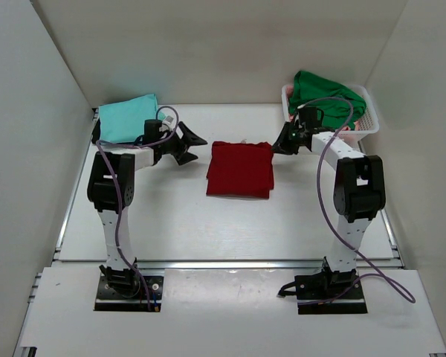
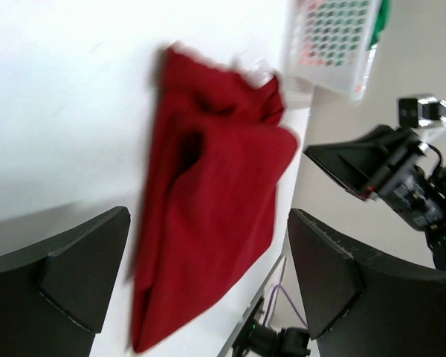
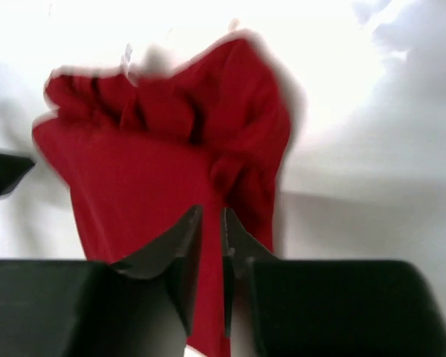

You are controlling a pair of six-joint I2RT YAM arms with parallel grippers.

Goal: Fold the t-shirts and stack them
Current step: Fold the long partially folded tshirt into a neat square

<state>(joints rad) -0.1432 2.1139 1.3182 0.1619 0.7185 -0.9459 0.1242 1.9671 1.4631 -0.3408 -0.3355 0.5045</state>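
Observation:
The dark red t-shirt (image 1: 240, 169) lies folded into a rough rectangle in the middle of the table. It also shows in the left wrist view (image 2: 208, 171) and in the right wrist view (image 3: 156, 171). My left gripper (image 1: 191, 145) is wide open and empty just left of it (image 2: 208, 216). My right gripper (image 1: 277, 146) hangs at the shirt's right edge. Its jaws (image 3: 212, 212) are closed to a thin slit with nothing gripped. The light teal t-shirt (image 1: 128, 117) lies folded at the back left. The bright green t-shirt (image 1: 323, 91) is bunched in the basket.
A white lattice basket (image 1: 366, 125) stands at the back right against the wall, and it also shows in the left wrist view (image 2: 331, 41). White walls close in the table on the left, back and right. Both arm bases stand at the near edge.

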